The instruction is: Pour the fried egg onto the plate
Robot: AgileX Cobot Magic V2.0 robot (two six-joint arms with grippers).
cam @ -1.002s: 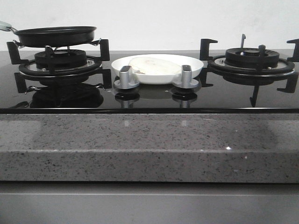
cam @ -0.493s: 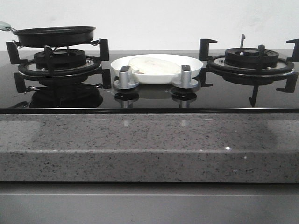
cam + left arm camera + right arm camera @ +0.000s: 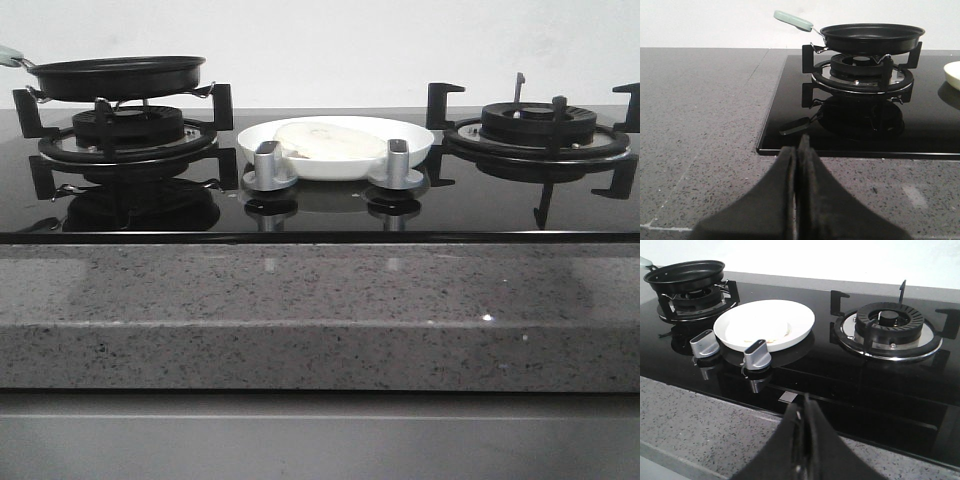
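Front view: fried egg (image 3: 330, 141) lying pale side up in plate (image 3: 415, 148) between burners, pour apparently complete; frying pan (image 3: 117, 76) back on left burner; left tool (image 3: 799, 150) and right tool (image 3: 804, 412) both pressed together, empty, over table (image 3: 700, 110).

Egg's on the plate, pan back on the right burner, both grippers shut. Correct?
Not quite: the frying pan sits on the left burner, per the front view. The fried egg is on the plate; left gripper and right gripper are shut.
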